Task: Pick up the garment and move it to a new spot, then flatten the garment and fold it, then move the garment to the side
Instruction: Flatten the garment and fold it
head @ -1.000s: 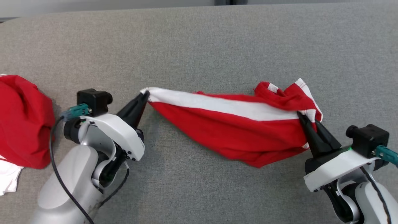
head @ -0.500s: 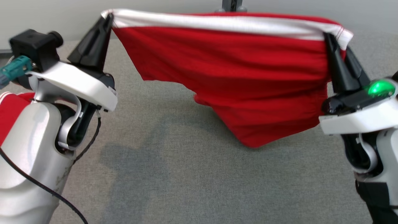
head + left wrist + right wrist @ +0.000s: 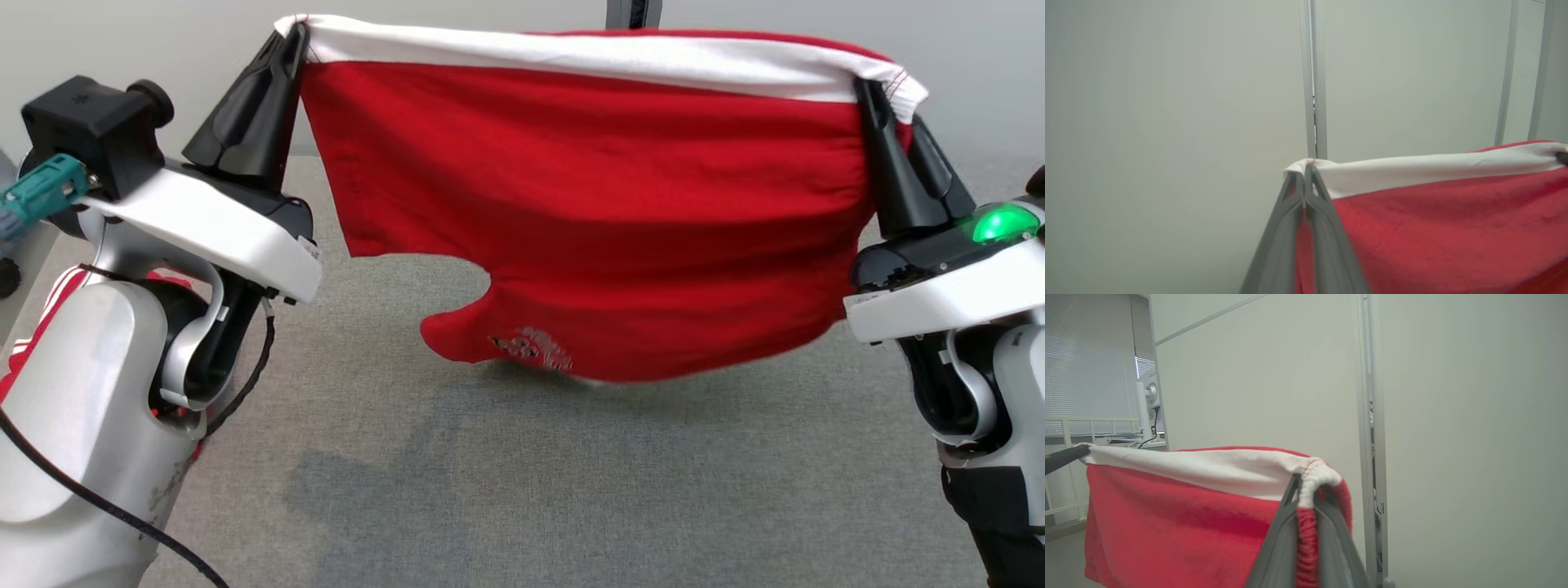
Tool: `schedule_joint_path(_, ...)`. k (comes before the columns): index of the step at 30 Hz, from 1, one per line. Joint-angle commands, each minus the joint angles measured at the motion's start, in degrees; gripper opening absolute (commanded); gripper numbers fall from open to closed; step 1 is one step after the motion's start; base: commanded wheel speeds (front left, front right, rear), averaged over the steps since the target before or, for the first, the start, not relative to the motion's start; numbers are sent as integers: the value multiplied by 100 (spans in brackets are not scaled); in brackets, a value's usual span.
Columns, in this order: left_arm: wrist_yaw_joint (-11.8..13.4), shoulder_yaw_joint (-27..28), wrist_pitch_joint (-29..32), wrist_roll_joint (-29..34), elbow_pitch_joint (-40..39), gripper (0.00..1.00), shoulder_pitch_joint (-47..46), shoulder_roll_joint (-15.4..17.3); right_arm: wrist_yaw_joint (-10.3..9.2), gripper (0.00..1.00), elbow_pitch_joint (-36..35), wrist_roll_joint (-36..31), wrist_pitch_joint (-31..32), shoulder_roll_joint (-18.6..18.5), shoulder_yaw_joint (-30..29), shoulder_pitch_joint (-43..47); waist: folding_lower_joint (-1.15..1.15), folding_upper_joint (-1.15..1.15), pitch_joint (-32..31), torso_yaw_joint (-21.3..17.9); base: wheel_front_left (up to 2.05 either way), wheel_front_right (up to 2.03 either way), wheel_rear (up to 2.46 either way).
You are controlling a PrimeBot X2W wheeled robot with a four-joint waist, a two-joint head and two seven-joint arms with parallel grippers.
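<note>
1. Head view:
   - The red garment is held up off the grey surface, stretched by its white band.
   - The left fingers are closed on one band corner and the right fingers on the other.
   - Both bites sit at the very edge of the band. A slip is likely if the arms are spread further, and the garment would then swing and bunch.
   - If it is lowered unevenly, the notched lower hem by the print could be tucked under.
   - Whether the hem touches the surface cannot be told.
   - A second red-and-white cloth is mostly hidden behind the left arm and could be snagged.

2. Left wrist view:
   - The left fingers are shut on the band corner, with only a thin pinch of the garment between them.
   - How deep the bite goes is hidden.
   - The lower hem is cut off.

3. Right wrist view:
   - The right fingers are shut on a gathered, bunched corner of the garment.
   - How many layers are held cannot be made out, so an extra layer may be caught and spoil the flattening.
   - The surface is out of frame.
</note>
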Motion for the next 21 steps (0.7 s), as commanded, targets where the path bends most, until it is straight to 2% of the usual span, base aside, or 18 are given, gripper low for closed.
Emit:
schedule_joint_path(1,19,2,7,9,-11,0,53,28,3,0,17,20,14,-17,-10,44,0,0,13,0,0,0,0)
schedule_joint_path(5,-7,13,-12,-49,103,0,-50,-1,3,0,246,44,-34,-35,50,-133,0,0,77,8,0,0,0)
schedule_joint_path(9,-163,29,-58,-137,762,0,-606,-150,2,0,892,92,-164,-75,246,-820,0,0,211,7,0,0,0)
schedule_joint_path(16,-509,-43,-223,-66,2675,0,-2067,-489,2,0,2518,13,-660,-19,900,-2482,0,0,511,27,0,0,0)
schedule_joint_path(21,-631,-76,-633,42,4097,0,-3075,-781,1,0,3850,61,-883,147,971,-3541,0,0,690,95,0,0,0)
